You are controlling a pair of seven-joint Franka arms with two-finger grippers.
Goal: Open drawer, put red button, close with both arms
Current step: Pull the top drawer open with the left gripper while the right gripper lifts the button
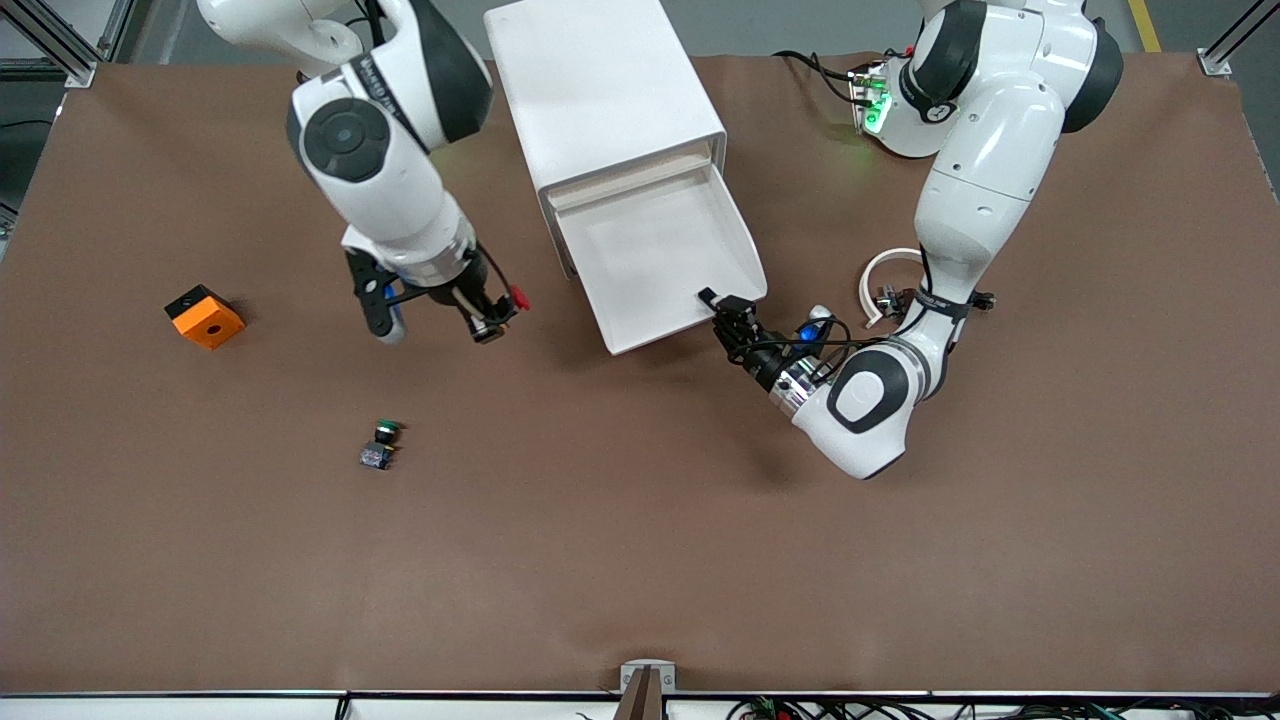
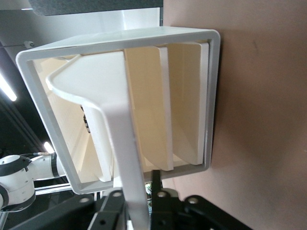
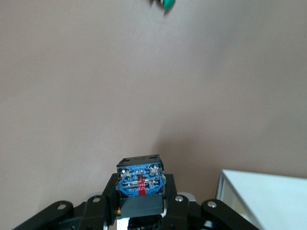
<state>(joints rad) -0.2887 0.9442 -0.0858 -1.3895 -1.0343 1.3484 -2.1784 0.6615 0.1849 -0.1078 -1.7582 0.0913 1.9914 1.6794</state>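
Matt brown surface point(image 1: 640, 560); smooth white plastic drawer point(image 1: 660, 255) and cabinet point(image 1: 600, 90); glossy white arms point(image 1: 985, 190) with black bands

In the right wrist view the red button point(image 3: 139, 179) shows only its blue base, its cap is hidden, and the green button point(image 3: 165, 4) is cut off by the edge.

The brown counter point(image 1: 640, 560) carries a white cabinet point(image 1: 600, 90) between the arms' bases; an orange block point(image 1: 205, 317) lies toward the right arm's end; a green-capped button point(image 1: 381, 445) lies nearer the front camera than the block.
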